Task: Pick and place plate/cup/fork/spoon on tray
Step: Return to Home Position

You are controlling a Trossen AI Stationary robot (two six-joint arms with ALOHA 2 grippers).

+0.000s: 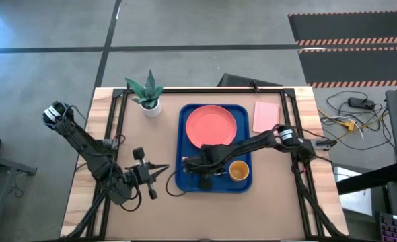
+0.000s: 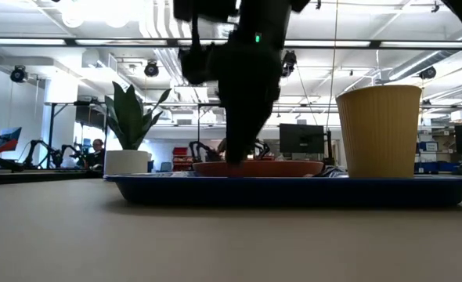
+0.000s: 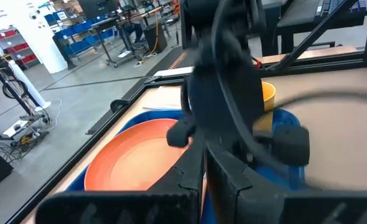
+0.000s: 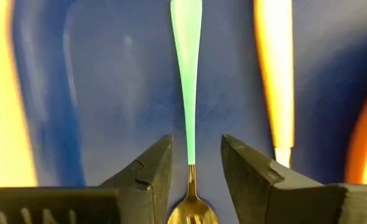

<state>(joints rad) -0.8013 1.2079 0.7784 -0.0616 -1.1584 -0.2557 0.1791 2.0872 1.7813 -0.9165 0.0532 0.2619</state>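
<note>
Four pieces loaded, the right gripper (image 4: 196, 152), fingers (image 4: 147, 171) open astride the slim teal-handled spoon (image 4: 186, 56), must lift homeward; left gripper (image 1: 161, 169) waits closed.

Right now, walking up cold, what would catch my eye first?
The blue tray at the table's centre, holding the coral plate and yellow cup, draws the eye first. Beside the cup, the right end effector hangs open astride the teal spoon, lying next to the fork. The left end effector waits at the table's left.

A coral plate (image 1: 210, 126) fills the blue tray's (image 1: 243, 115) far half. The yellow cup (image 1: 238, 171) stands upright in its near right corner. The teal spoon (image 4: 187, 74) and the fork (image 4: 277, 74) lie flat, side by side.
</note>
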